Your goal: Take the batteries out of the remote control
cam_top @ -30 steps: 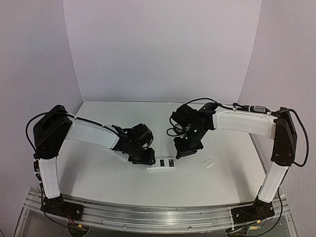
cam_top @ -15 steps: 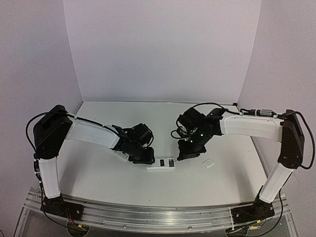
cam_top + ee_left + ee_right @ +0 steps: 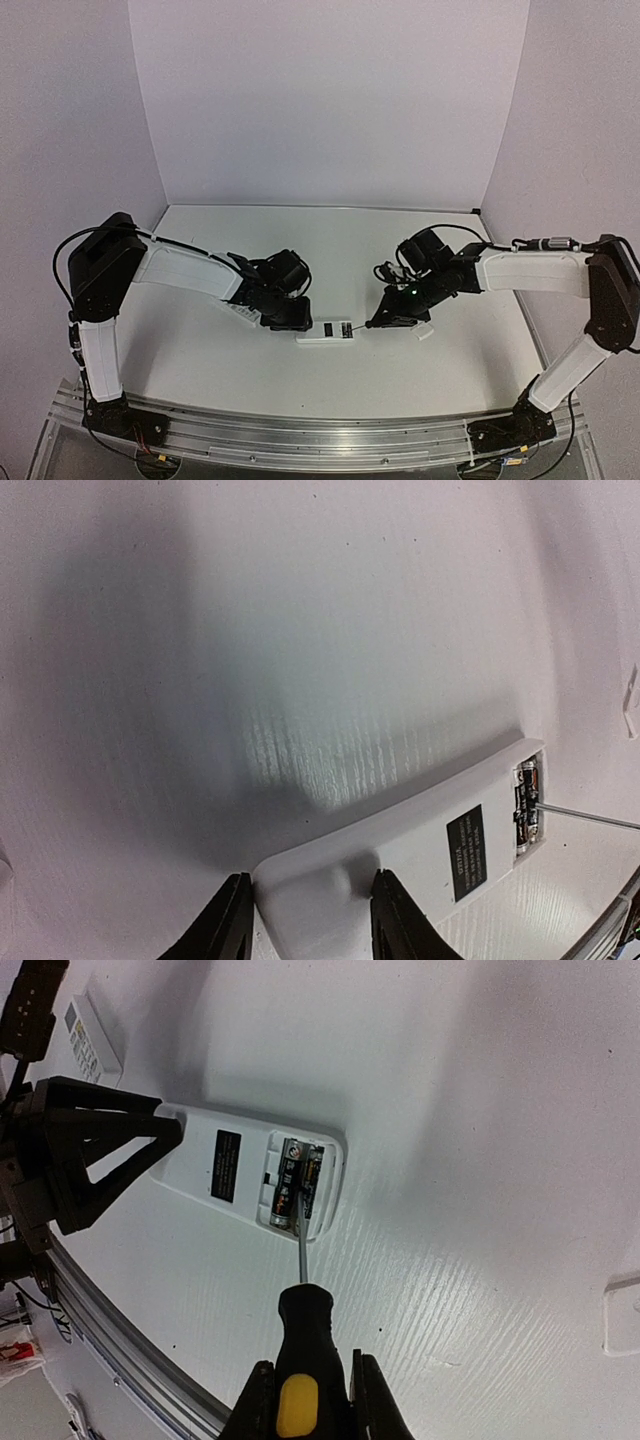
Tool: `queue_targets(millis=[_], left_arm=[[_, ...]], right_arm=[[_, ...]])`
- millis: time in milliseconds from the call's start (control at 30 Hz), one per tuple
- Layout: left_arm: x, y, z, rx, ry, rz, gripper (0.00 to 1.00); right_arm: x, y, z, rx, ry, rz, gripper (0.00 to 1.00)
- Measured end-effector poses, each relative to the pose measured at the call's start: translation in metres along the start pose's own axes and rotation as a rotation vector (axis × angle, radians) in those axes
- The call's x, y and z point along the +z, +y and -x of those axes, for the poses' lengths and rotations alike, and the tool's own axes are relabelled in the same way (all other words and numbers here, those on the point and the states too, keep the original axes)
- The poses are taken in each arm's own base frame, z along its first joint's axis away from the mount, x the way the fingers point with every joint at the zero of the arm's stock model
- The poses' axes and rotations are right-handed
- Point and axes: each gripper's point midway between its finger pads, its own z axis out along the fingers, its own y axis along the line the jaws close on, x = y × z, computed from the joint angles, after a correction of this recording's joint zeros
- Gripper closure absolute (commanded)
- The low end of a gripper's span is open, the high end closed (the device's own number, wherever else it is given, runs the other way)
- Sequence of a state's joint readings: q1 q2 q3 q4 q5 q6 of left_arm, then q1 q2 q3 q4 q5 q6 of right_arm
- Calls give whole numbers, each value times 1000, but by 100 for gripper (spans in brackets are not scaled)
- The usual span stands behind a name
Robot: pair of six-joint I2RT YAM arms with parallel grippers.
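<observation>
The remote control (image 3: 326,331) lies back up on the table, its battery recess open at the right end. Two dark batteries (image 3: 296,1184) sit in the recess; they also show in the left wrist view (image 3: 527,805). My left gripper (image 3: 290,318) is closing on the remote's (image 3: 420,840) left end, one finger on each side (image 3: 310,882). My right gripper (image 3: 397,315) is shut on a black and yellow screwdriver (image 3: 304,1335). The screwdriver's thin shaft (image 3: 300,1235) reaches into the recess, with its tip on the batteries.
The small white square cover (image 3: 423,331) lies on the table just right of my right gripper, and also shows in the right wrist view (image 3: 622,1315). A slimmer white remote with grey buttons (image 3: 90,1035) lies to the left of my left gripper. The metal rail of the table's front edge (image 3: 320,440) is close.
My right arm has swung to the right and lower with the screwdriver, and its tip now reaches the remote's battery recess. My left gripper and the remote have stayed in place.
</observation>
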State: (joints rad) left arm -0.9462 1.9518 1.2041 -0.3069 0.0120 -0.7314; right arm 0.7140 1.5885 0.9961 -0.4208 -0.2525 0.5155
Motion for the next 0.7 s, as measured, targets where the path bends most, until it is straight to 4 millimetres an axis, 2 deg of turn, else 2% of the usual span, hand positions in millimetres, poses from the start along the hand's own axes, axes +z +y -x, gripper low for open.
queue_targets(millis=[300,467,700], left_arm=[[0,1,0,-4,-2,2,63],[0,2,1,-8,-6,7,65],[2,3,5,-10,-24,7,65]], right_arm=[[4,-9,-4,37,-48,63,100],[10,-16,-10,74,-98,136,100],[21,-23,-9,135,-174,256,100]])
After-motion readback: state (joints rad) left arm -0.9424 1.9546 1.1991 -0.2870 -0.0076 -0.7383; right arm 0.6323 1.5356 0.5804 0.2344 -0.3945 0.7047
